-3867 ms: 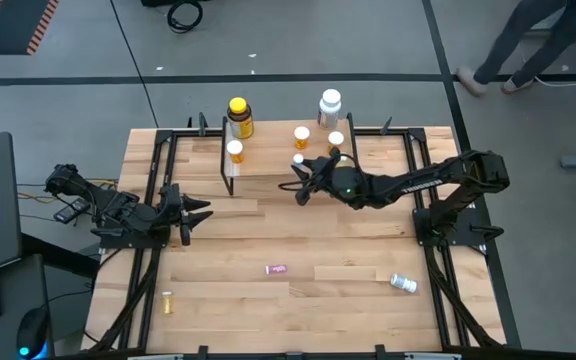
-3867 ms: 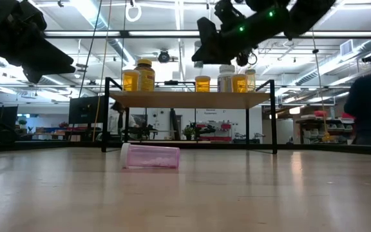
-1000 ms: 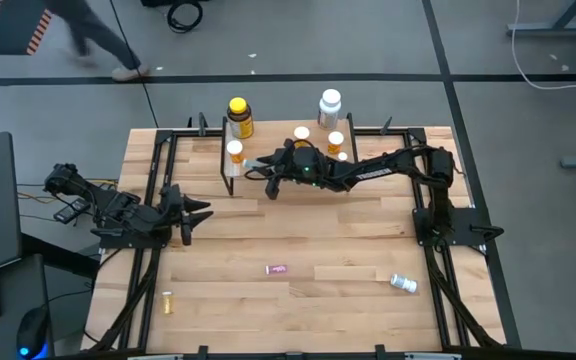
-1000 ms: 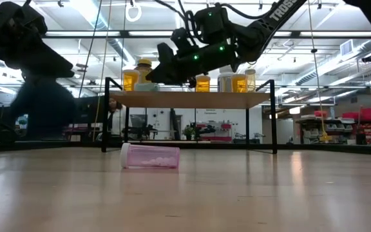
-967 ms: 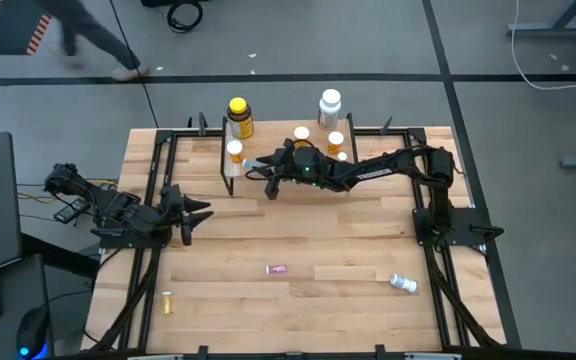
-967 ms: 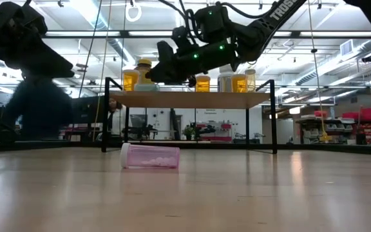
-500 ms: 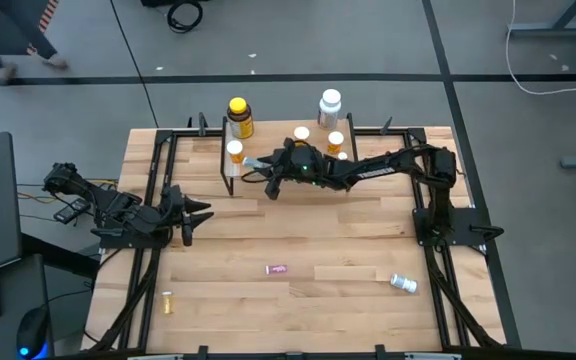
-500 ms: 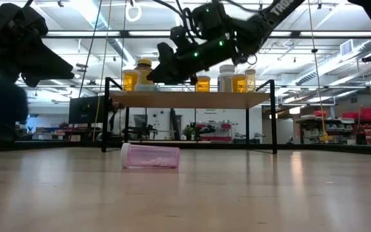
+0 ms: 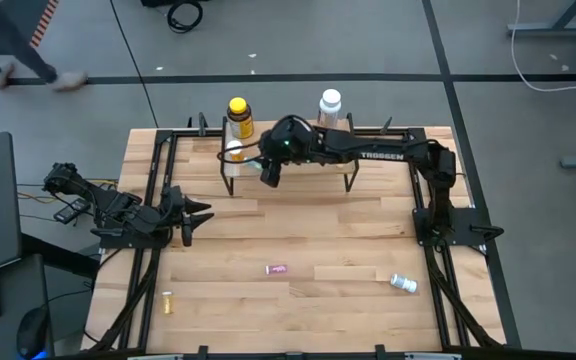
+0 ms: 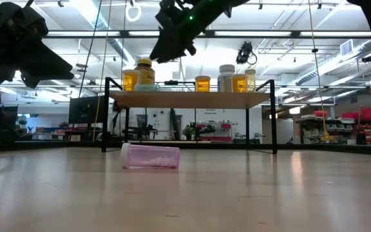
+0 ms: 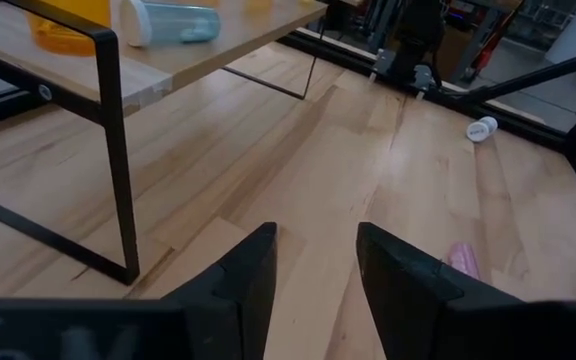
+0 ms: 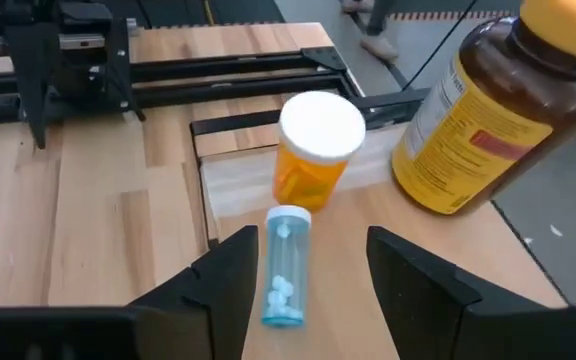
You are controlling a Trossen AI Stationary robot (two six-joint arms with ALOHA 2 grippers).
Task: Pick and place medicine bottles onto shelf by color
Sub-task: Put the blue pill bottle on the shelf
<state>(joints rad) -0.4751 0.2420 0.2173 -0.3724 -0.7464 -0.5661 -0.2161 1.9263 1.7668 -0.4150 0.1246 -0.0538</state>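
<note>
Right gripper [image 12: 303, 290] hovers open and empty above the shelf's [image 12: 368, 225] left end. Teal vial [image 12: 284, 265] lies there on its side, beside the orange white-capped vial [image 12: 313, 150]. Left gripper [image 11: 313, 275] open, empty, near the table's left edge.

We reach our right arm out from its base at the table's right edge, stretched across toward the left, its wrist raised. Our right gripper [image 9: 270, 172] hangs at the far end, its two dark fingers [image 12: 230, 283] spread with a clear gap between them and nothing in them. Our left arm waits folded low along the table's left side, pointing toward the middle. Our left gripper [image 9: 194, 216] hovers above the tabletop, its fingers [image 11: 253, 272] apart and empty.
</note>
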